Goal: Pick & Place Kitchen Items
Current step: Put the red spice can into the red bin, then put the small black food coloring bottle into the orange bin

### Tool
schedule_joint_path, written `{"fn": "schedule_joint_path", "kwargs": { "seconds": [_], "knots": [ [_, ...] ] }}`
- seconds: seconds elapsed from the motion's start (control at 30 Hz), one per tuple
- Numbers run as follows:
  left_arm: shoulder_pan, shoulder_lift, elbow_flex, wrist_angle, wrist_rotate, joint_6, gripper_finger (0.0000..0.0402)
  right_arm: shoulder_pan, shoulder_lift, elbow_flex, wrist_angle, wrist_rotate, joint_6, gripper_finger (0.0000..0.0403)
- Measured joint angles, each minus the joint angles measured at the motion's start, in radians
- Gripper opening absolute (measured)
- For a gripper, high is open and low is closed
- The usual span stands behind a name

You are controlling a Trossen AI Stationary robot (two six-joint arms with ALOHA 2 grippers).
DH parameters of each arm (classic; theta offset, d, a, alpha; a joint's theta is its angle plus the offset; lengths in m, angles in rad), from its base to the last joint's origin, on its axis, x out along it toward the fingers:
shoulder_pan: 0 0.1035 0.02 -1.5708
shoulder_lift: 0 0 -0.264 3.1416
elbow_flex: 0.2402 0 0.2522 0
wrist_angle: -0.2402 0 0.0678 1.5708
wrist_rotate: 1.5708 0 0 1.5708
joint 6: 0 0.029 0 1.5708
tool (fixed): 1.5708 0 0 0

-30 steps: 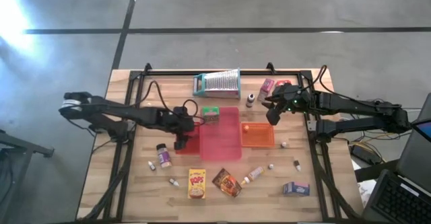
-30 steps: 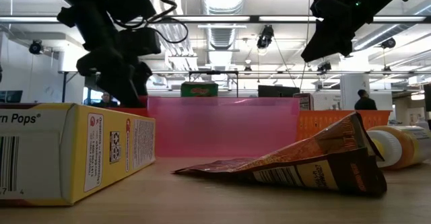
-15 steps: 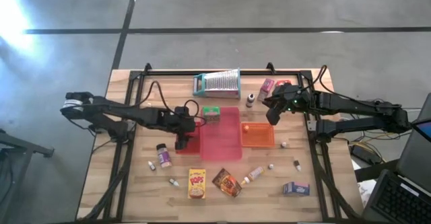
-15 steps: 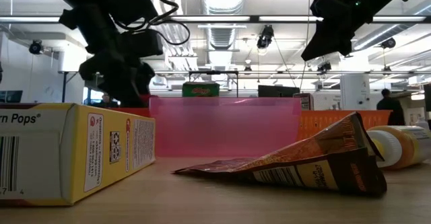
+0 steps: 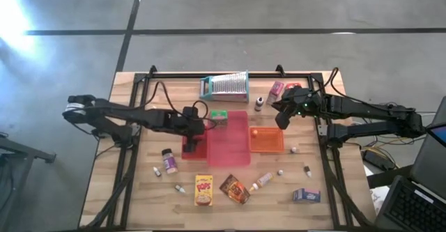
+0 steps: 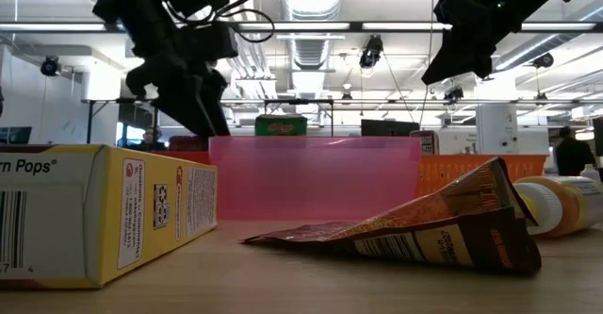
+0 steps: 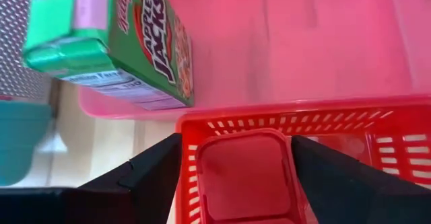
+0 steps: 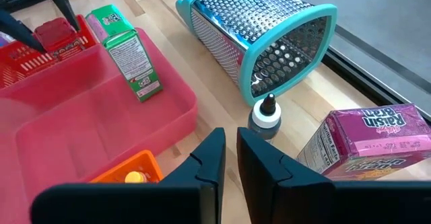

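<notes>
**Left gripper over red basket, right gripper aloft**

Left gripper (image 7: 236, 177) spread above red basket (image 7: 283, 120) at pink tray's (image 5: 233, 148) left edge; green Apple Jacks box (image 7: 114, 42) standing in tray's far corner. Right gripper (image 8: 230, 158) nearly pressed together, empty, hovering near black-capped bottle (image 8: 264, 115) and pink Raisin Bran box (image 8: 367, 143), clear of teal-framed grater (image 8: 259, 39).

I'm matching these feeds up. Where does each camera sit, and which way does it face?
High: overhead, straight down on table; both arms show.
Low: tabletop level, across past Pops box; arms hang above.
Left wrist: looks past open left gripper at red basket.
Right wrist: past right gripper toward grater.
Shared: green cereal box appears in both wrist views.
</notes>
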Motion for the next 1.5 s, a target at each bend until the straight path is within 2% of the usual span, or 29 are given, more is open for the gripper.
{"fn": "schedule_joint_path", "kwargs": {
  "seconds": [0.37, 0.57, 0.83, 1.13, 1.37, 1.5],
  "knots": [
    [0.0, -0.001, 0.245, -0.384, -0.106, -0.048, 0.0281, 0.0, 0.0, 0.0, 0.0, 0.0, 0.0, 0.0055],
    [0.0, -0.001, 0.357, -0.572, -0.115, -0.179, 0.028, 0.0, 0.0, 0.0, -0.001, 0.0, 0.0, 0.0076],
    [-0.006, -0.001, 0.417, -0.763, -0.117, -0.351, 0.0279, 0.0, 0.0, 0.0, -0.001, -0.001, 0.001, 0.0104],
    [-0.043, -0.002, 0.45, -0.878, -0.131, -0.54, 0.0277, 0.0, 0.0, 0.0, -0.001, -0.001, 0.002, 0.0131],
    [-0.135, 0.0, 0.449, -0.877, -0.135, -0.592, 0.0277, 0.0, 0.0, 0.0, -0.001, -0.001, 0.005, 0.0152],
    [-0.199, 0.0, 0.449, -0.878, -0.17, -0.655, 0.0277, 0.0, 0.0, 0.0, -0.001, -0.001, 0.005, 0.0163]
  ]
}}
